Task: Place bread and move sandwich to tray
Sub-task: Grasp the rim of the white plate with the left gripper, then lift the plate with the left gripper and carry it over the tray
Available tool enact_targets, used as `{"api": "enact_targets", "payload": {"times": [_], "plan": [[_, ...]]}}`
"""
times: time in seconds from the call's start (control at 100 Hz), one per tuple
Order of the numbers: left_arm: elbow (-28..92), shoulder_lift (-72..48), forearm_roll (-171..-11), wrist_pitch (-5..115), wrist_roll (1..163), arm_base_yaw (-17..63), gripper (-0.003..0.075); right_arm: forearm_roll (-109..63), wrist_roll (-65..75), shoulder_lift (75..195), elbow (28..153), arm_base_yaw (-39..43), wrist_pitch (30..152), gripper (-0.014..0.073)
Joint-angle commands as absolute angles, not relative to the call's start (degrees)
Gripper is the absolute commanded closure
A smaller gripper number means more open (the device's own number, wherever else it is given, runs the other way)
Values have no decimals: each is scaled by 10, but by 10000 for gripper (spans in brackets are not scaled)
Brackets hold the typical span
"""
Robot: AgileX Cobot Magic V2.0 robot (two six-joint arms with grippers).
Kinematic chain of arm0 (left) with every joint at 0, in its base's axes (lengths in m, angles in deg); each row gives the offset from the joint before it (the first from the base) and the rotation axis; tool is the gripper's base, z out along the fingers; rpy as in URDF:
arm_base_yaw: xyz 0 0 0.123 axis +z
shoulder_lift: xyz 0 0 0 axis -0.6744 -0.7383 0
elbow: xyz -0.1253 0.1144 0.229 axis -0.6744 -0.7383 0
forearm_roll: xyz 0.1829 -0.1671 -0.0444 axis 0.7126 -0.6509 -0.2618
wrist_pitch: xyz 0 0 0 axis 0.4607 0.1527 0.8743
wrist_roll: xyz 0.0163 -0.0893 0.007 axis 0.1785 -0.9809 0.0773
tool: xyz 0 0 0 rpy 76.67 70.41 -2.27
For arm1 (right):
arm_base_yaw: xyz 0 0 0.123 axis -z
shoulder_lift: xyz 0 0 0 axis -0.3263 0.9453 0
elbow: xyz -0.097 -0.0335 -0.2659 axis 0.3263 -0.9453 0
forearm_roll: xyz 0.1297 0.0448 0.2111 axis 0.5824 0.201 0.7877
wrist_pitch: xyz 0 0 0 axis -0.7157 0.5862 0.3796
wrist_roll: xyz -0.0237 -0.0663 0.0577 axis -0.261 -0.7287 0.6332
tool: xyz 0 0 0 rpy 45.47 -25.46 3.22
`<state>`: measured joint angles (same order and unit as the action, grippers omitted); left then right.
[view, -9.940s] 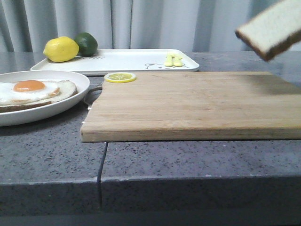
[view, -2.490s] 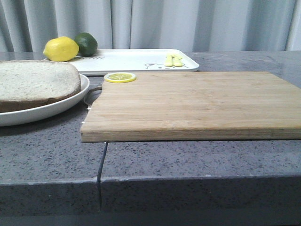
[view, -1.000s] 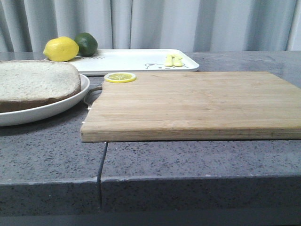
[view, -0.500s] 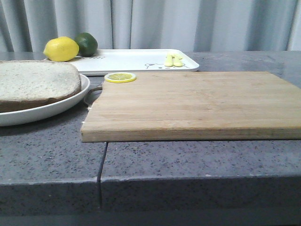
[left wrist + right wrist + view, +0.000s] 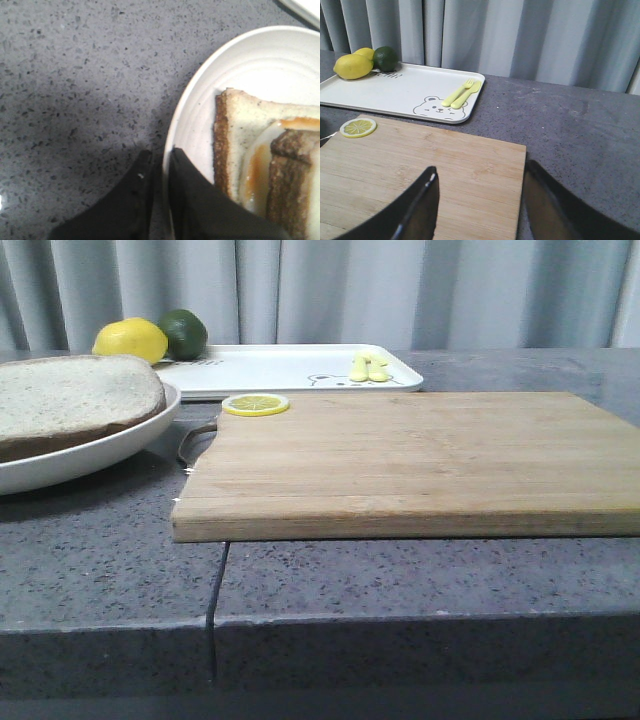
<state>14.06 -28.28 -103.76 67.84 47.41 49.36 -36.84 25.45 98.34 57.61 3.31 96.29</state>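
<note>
**Plate rim pinched by the left gripper, right gripper open over the board**

Desk (image 5: pixel 400 580) of speckled grey stone fills the front view, with a seam down its near part and pale grey curtains (image 5: pixel 400 290) behind. A wooden board (image 5: pixel 420 460) lies across the middle, a lemon slice (image 5: pixel 255 403) on its far left corner. Beyond it sits the tray (image 5: pixel 280 368), long axis running left to right, carrying a lemon (image 5: pixel 130 340), a lime (image 5: pixel 183 332) and small yellow cutlery (image 5: pixel 368 368). At the left edge the plate (image 5: pixel 120 445) holds the sandwich (image 5: pixel 75 400), the bread lying flat on top, its crust facing the camera.

Left wrist view: the left gripper (image 5: pixel 159 170) is nearly closed, its jaws on either side of the plate's rim, gripping it. The sandwich lies just inside the rim, with egg white and orange yolk showing between its layers.

Right wrist view: the right gripper (image 5: pixel 480 200) is partly open and holds nothing, hanging above the board's right end. The tray lies beyond, its bear drawing (image 5: pixel 439 107) at the near corner beside the cutlery.
</note>
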Motion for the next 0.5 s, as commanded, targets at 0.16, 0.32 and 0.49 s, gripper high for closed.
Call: {"api": "enact_targets", "payload": {"times": [0.16,0.32,0.49], "plan": [[151,-275,-1085,669,471,491,739,-373,253,986,590,36,913,197],[151,-267,-1110,669,471,491,739,-373,253,986,590,36,913,197],[155,-233,-1146,661,471,492,739,-373,253,986,590,36,913,197]]}}
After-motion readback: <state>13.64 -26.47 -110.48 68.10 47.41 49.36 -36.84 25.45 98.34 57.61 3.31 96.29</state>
